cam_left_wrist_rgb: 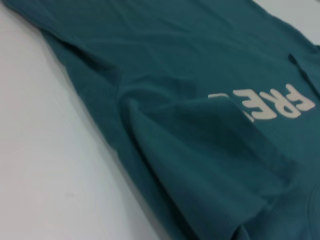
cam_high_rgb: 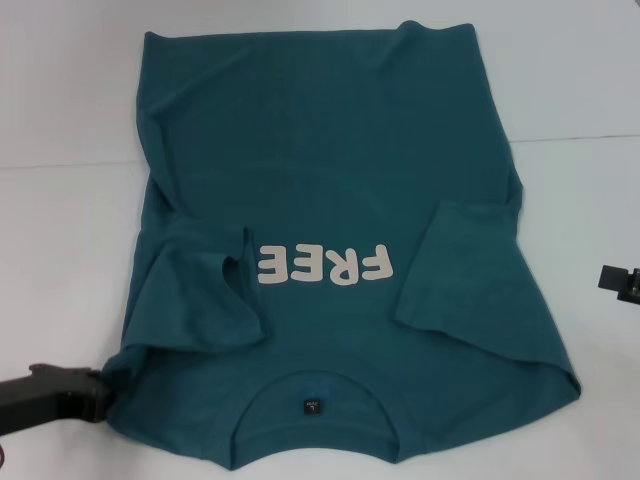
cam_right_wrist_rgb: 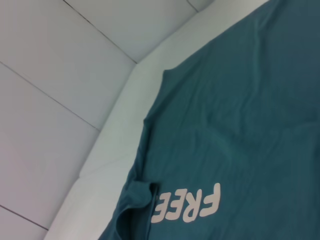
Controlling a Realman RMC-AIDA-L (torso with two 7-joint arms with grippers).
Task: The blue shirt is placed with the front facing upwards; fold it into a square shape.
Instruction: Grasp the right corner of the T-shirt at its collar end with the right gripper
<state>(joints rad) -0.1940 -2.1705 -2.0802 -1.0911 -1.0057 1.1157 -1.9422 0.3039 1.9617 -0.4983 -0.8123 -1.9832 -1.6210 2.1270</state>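
The blue shirt (cam_high_rgb: 340,170) is a dark teal-blue short-sleeved T-shirt lying flat, front up, on the white table (cam_high_rgb: 60,250), filling the centre of the head view. Cream lettering (cam_high_rgb: 325,265) on the chest reads "FREE", no part covered by cloth. Both sleeves are folded inward onto the body: the left sleeve (cam_high_rgb: 195,290) lies close to the edge of the lettering, and the right sleeve (cam_high_rgb: 455,280) lies just beside it. A small black neck label (cam_high_rgb: 312,406) sits inside the collar. The long axis runs away from the robot, with the collar at the near edge and the hem at the far edge. The left gripper (cam_high_rgb: 95,392) is at the near left shoulder corner of the shirt, touching the cloth; its fingers are closing. The right gripper (cam_high_rgb: 622,281) is at the right edge of the head view, apart from the shirt; its finger state cannot be told
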